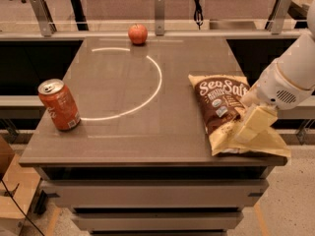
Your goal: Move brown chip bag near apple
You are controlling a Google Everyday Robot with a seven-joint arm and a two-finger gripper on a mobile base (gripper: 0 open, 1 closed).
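Note:
The brown chip bag (219, 104) lies flat at the table's right front edge, its "Sea Salt" lettering facing up and its cream-yellow lower end reaching the corner. The apple (138, 34) stands at the far edge of the table, near the middle, well away from the bag. My gripper (252, 125) reaches in from the right on a white arm and hangs over the bag's lower right part, covering some of it. It touches the bag.
An orange-red soda can (59, 104) stands upright near the table's left front edge. The grey table top (123, 82) carries a white arc marking. A railing with metal posts (159, 6) runs behind the far edge.

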